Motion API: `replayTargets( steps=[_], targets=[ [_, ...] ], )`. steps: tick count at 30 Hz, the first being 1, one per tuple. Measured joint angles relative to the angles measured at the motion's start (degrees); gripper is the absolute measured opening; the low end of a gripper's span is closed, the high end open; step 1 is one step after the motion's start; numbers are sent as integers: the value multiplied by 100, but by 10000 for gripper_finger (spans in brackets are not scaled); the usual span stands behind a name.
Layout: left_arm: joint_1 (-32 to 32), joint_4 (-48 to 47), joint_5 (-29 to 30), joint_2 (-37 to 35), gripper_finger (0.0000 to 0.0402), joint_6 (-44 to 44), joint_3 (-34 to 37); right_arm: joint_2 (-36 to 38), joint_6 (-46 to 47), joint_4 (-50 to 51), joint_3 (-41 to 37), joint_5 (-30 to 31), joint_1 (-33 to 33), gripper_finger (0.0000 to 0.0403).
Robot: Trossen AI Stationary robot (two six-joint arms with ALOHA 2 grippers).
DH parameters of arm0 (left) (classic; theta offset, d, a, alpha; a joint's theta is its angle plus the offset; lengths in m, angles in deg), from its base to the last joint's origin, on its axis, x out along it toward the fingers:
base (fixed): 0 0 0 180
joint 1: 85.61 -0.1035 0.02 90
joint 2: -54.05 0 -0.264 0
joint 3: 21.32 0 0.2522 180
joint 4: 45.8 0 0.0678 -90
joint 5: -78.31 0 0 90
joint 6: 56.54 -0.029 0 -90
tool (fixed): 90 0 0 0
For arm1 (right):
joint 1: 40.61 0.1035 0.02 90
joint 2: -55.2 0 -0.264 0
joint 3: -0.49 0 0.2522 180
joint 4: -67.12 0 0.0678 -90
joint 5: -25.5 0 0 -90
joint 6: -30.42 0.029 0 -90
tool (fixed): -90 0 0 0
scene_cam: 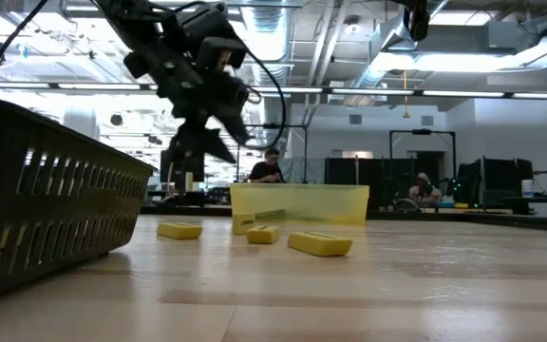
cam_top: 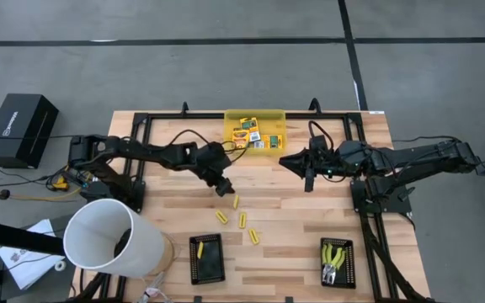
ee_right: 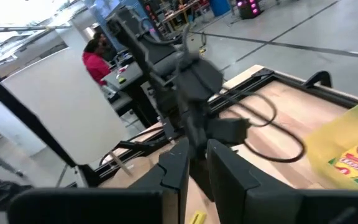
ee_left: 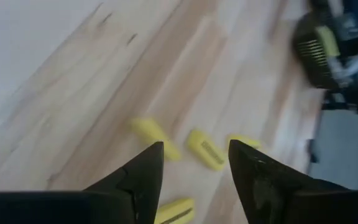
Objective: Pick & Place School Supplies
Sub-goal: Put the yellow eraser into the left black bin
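Several short yellow sticks (cam_top: pixel 235 200) lie flat on the wooden table just on the near side of my left gripper (cam_top: pixel 223 186). In the left wrist view the left gripper (ee_left: pixel 196 146) stands open above the sticks (ee_left: pixel 205 149), with nothing between its fingers. In the low view it (scene_cam: pixel 218 142) hangs clear above them. Printed boxes (cam_top: pixel 252 133) lie in the yellow bin (cam_top: pixel 276 115) at the far edge. Two hand tools (cam_top: pixel 335 257) lie in the right black tray (cam_top: pixel 349 271). My right gripper (cam_top: pixel 308 178) waits raised near the bin, its fingers (ee_right: pixel 219 163) close together and holding nothing.
A left black tray (cam_top: pixel 218 267) at the near edge holds one yellow stick (cam_top: pixel 199 250). A tall white bucket (cam_top: pixel 112 236) stands at the table's near left corner. Bare wood lies between the two trays. People show in the room beyond.
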Motion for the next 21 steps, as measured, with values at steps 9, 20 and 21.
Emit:
replayTargets(
  steps=[9, 20, 21],
  targets=[
    [212, 753, -662, -496, 169, -2957, -57, 6, -256, -2, -1, -257, 30, 52],
    [926, -1975, 900, -240, 180, -7744, -682, 22, 9, -239, -1, -413, -139, 52],
    [983, -2056, 1210, -152, 181, -8083, -716, 24, 71, -289, -1, -415, -165, 52]
  ],
)
